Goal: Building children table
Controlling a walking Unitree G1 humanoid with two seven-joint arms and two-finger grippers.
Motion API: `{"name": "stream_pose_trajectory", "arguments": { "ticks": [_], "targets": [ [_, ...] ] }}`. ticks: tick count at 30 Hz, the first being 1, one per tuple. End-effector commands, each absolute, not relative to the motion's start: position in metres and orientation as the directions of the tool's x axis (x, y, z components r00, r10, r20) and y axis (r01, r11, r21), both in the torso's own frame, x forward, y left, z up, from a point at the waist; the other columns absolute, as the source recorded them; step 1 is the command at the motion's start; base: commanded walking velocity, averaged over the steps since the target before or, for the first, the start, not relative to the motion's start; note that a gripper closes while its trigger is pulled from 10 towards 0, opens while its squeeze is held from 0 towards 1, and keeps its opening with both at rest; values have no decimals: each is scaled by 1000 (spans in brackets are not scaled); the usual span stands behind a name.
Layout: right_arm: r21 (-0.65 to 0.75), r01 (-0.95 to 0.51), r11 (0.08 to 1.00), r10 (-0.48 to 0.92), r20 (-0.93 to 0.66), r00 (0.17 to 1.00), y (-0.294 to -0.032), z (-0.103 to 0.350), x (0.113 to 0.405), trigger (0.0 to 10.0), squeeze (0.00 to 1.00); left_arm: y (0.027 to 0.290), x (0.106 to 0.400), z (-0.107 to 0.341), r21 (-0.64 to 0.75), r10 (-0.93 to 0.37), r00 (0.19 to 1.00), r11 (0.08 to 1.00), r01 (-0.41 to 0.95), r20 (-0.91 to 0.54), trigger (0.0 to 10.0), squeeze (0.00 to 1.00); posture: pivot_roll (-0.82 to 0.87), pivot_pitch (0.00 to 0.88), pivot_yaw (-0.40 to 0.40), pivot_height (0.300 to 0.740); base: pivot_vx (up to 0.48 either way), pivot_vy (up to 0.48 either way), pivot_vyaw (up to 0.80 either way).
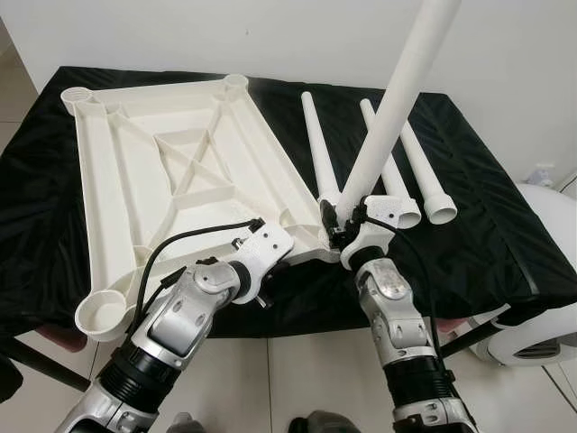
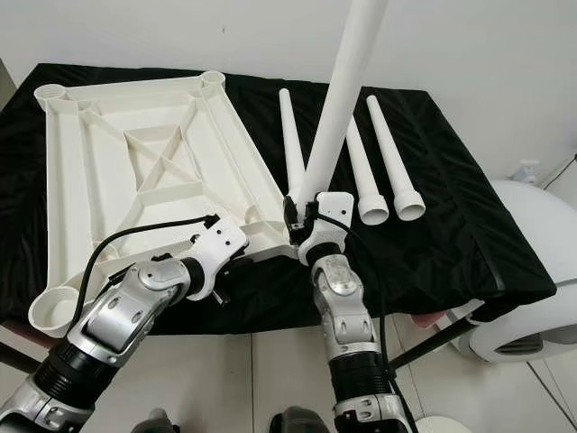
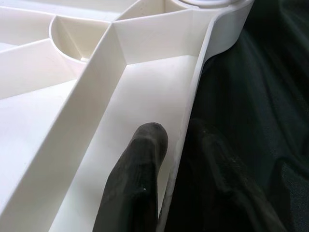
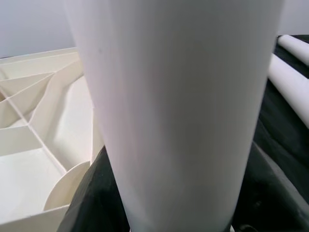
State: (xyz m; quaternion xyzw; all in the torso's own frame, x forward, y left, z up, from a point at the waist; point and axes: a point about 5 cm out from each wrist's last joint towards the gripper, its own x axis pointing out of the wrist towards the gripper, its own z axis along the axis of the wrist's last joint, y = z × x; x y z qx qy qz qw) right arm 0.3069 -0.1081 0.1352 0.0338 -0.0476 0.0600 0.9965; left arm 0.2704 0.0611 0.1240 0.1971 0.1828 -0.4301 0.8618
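Right gripper (image 1: 339,225) is clamped on a white table leg (image 1: 397,99), held up and leaning toward 1 o'clock over the tabletop's near right corner. Left gripper (image 3: 169,159) pinches the near edge wall of the upside-down white tabletop (image 1: 171,171), one finger (image 3: 137,179) inside the rim. Three loose legs (image 1: 424,171) lie at 3 o'clock of the tabletop on the black-draped counter (image 1: 505,234).
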Motion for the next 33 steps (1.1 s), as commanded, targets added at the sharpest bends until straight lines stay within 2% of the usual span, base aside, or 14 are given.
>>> {"name": "stream_pose_trajectory", "arguments": {
  "ticks": [1,15,16,21,22,24,25,33],
  "targets": [
    [74,-53,996,46,97,994,-113,140,311,10000,0,43,254,115,111,-738,444,455,884,-508,10000,0,17,28,-70,740,0,0,0],
    [65,-67,996,61,92,994,-116,140,309,10000,0,41,252,113,110,-741,439,450,886,-508,10000,0,13,16,-76,740,0,0,0],
    [82,-91,992,83,99,992,-117,140,308,10000,1000,40,252,113,109,-742,437,448,887,-508,10000,0,12,15,-78,740,0,0,0],
    [87,-107,990,97,117,988,-120,142,306,10000,1000,40,251,112,108,-743,434,446,889,-510,10000,0,11,13,-80,740,0,0,0],
    [74,-132,988,121,129,984,-123,144,306,10000,910,40,251,111,106,-743,432,445,889,-511,10000,0,11,11,-81,740,0,0,0],
    [75,-143,987,132,136,982,-125,145,306,10000,910,39,250,111,104,-743,432,445,889,-512,10000,0,11,11,-81,740,0,0,0],
    [63,-160,985,150,139,979,-126,146,306,10000,0,39,250,110,104,-742,431,445,890,-513,10000,0,11,9,-81,740,0,0,0],
    [20,-308,951,302,154,941,-139,146,304,10000,0,40,250,107,101,-738,428,444,890,-523,10000,0,7,4,-79,740,0,0,0]
  ]
}}
